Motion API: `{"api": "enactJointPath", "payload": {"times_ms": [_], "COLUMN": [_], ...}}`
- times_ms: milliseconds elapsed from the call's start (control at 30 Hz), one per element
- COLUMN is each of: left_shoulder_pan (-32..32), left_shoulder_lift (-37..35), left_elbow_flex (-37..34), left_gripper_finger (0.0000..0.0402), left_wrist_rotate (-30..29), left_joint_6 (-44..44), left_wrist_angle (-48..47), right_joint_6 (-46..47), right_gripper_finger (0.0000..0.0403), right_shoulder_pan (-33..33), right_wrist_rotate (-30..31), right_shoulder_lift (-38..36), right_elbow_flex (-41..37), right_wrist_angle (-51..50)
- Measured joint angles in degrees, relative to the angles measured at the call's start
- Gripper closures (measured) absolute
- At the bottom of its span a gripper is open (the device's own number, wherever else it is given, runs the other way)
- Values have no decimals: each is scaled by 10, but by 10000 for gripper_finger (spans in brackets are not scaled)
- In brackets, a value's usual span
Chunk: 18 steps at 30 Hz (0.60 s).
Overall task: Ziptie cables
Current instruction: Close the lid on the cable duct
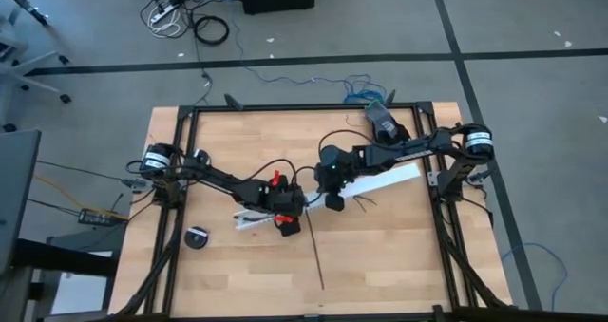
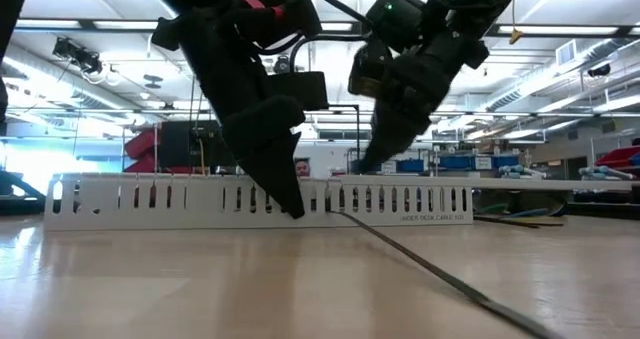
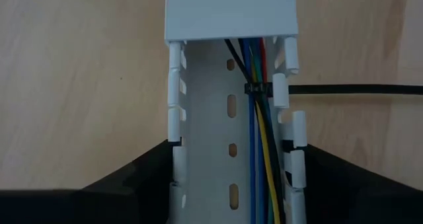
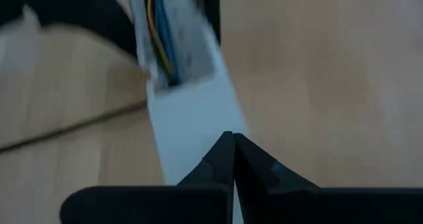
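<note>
Two arms meet over the white slotted channel [image 1: 332,197] lying across the wooden counter [image 1: 399,255]. The left tool [image 3: 231,184] has its fingers [image 3: 135,181] apart, one on each side of the channel's open stretch, seemingly bracing the walls rather than gripping anything thin. The right tool [image 4: 232,159] hangs above the channel's covered part, its fingers pressed together with nothing between them.

Inside the open trough the cables [image 3: 260,145] run lengthwise in blue, yellow, green and red beside a black one. The ziptie [image 3: 357,89] already loops around them near the cover's edge, its small head sitting on the bundle, and its long tail runs out through a wall slot onto the counter, showing in the low view as a dark strip [image 2: 430,269] trailing toward the camera.

The step in hand looks like cinching the loop. To do it well, the left tool should hold the channel steady while the tail is taken close to the slot and drawn straight outward, in line with the strap, so the head does not twist. Whether the loop is fully snug is hard to judge from these views; a slow pull would avoid dragging the channel sideways.
</note>
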Motion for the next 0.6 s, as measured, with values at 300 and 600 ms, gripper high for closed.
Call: {"api": "enactJointPath", "payload": {"times_ms": [300, 600], "left_shoulder_pan": [0, 0], "left_shoulder_lift": [0, 0], "left_elbow_flex": [0, 0], "left_gripper_finger": [154, 154], "left_wrist_rotate": [2, 2], "left_joint_6": [-4, 6], "left_wrist_angle": [-2, -4], "right_joint_6": [6, 32], "right_gripper_finger": [403, 403], "right_shoulder_pan": [16, 21], "right_wrist_rotate": [-5, -9], "right_shoulder_lift": [-20, -35], "right_elbow_flex": [1, -12], "right_wrist_angle": [-7, -44]}}
